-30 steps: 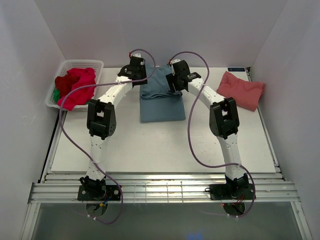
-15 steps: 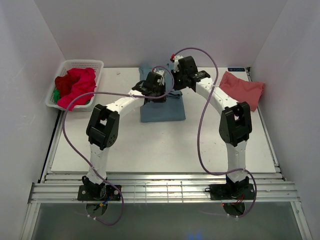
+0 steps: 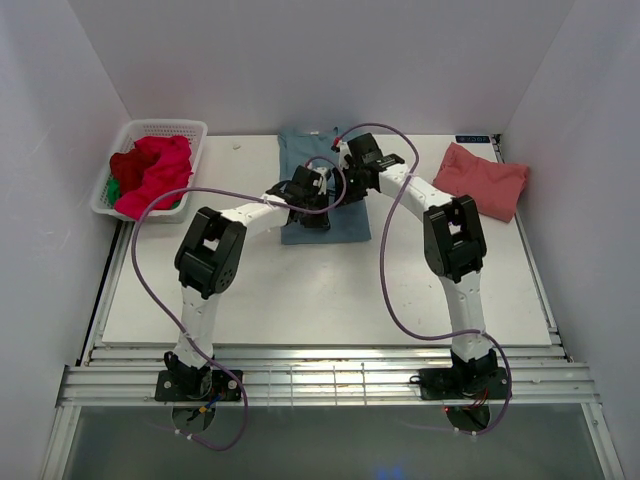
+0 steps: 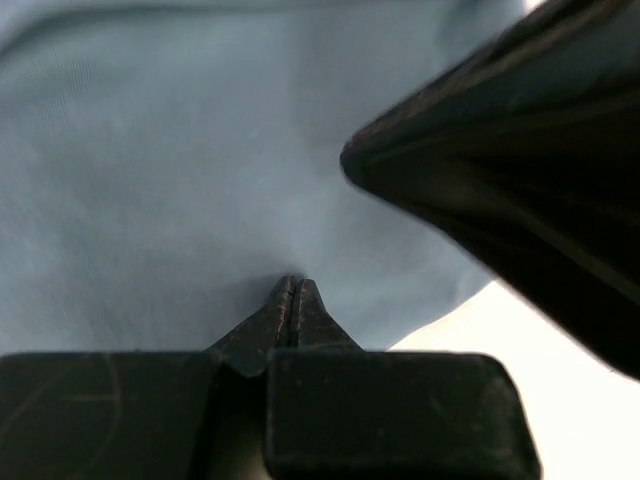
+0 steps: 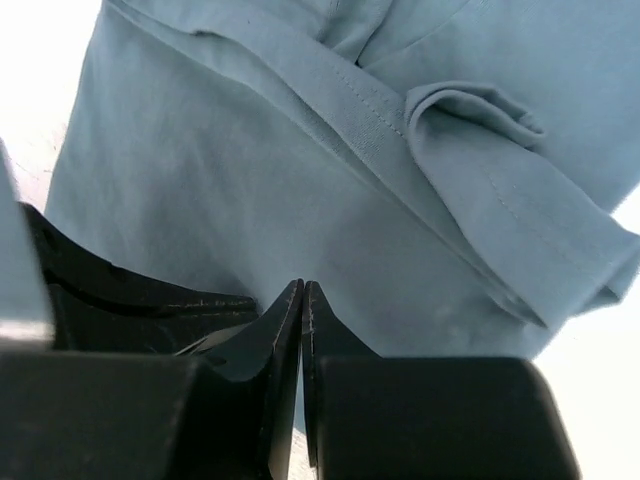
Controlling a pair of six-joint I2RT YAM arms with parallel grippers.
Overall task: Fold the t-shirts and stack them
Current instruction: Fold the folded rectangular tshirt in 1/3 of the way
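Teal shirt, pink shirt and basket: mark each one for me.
teal shirt (image 3: 347, 226), top view, bare near-right corner.
pink shirt (image 3: 483, 180), top view, middle of the cloth.
basket (image 3: 165, 125), top view, far rim.

The white table (image 3: 300, 300) is carrying a teal t-shirt (image 3: 345, 222) lying flat at its far middle, a pink t-shirt (image 3: 485, 180) sitting folded near its far right corner, and a white plastic basket (image 3: 165, 124) standing at its far left corner.
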